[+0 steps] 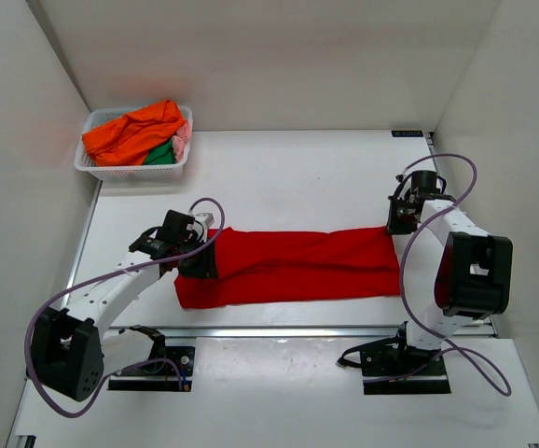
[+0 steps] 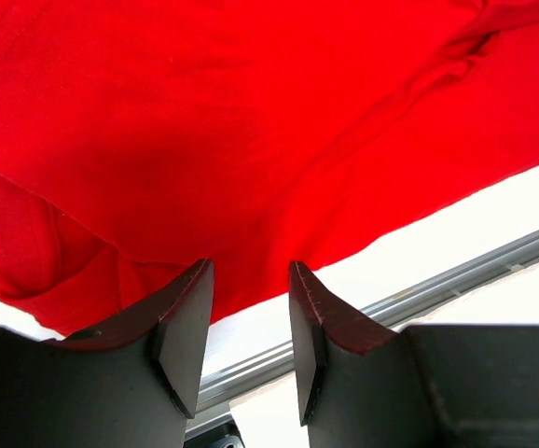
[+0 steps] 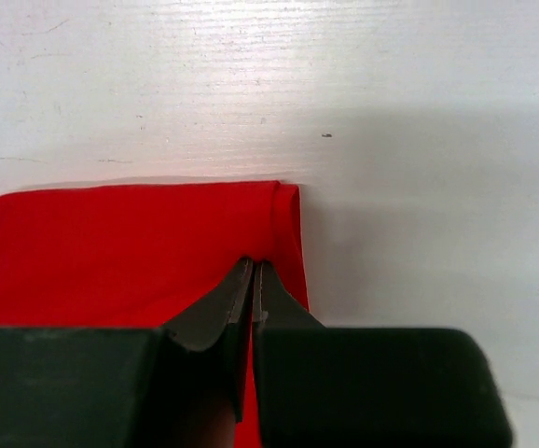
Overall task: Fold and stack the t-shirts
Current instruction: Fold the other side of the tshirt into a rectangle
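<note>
The red t-shirt (image 1: 297, 263) lies folded into a long band across the table's near half. My left gripper (image 1: 200, 263) is at its left end, jaws open and empty just above the cloth; in the left wrist view the left gripper (image 2: 246, 271) sits over the red t-shirt (image 2: 251, 121) near its edge. My right gripper (image 1: 399, 224) is at the band's far right corner. In the right wrist view the right gripper (image 3: 254, 264) is shut on the red t-shirt (image 3: 111, 252), close to its folded corner.
A white mesh basket (image 1: 88, 166) stands at the back left, holding an orange shirt (image 1: 134, 131), a green one (image 1: 162, 155) and a pink one (image 1: 182, 140). White walls enclose the table. A metal rail (image 1: 297, 330) runs along the near edge.
</note>
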Robot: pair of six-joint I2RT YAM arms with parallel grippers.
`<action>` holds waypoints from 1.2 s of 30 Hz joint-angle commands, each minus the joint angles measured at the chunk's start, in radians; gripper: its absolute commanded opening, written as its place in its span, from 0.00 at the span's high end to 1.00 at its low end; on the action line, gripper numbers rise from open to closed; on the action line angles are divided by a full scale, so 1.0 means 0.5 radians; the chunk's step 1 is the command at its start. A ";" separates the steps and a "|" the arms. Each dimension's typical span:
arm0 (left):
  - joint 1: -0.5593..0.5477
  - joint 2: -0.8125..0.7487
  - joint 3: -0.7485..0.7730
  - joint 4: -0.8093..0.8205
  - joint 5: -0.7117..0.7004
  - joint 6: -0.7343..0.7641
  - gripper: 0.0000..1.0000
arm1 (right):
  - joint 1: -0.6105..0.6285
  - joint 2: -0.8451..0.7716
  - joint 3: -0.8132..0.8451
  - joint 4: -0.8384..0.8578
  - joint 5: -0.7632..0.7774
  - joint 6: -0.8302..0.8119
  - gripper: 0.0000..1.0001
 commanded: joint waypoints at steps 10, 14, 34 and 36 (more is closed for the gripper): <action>-0.003 0.013 -0.013 0.064 0.033 -0.003 0.51 | 0.045 0.142 0.272 0.065 -0.009 -0.076 1.00; 0.000 0.037 -0.004 0.058 0.042 0.000 0.51 | 0.045 0.204 0.331 0.044 -0.005 -0.085 1.00; -0.101 0.258 0.137 0.478 -0.222 -0.399 0.52 | 0.333 -0.060 0.193 0.058 0.219 -0.106 0.59; -0.125 0.298 0.156 0.542 -0.262 -0.430 0.52 | 0.358 -0.133 0.098 0.139 0.075 -0.060 0.62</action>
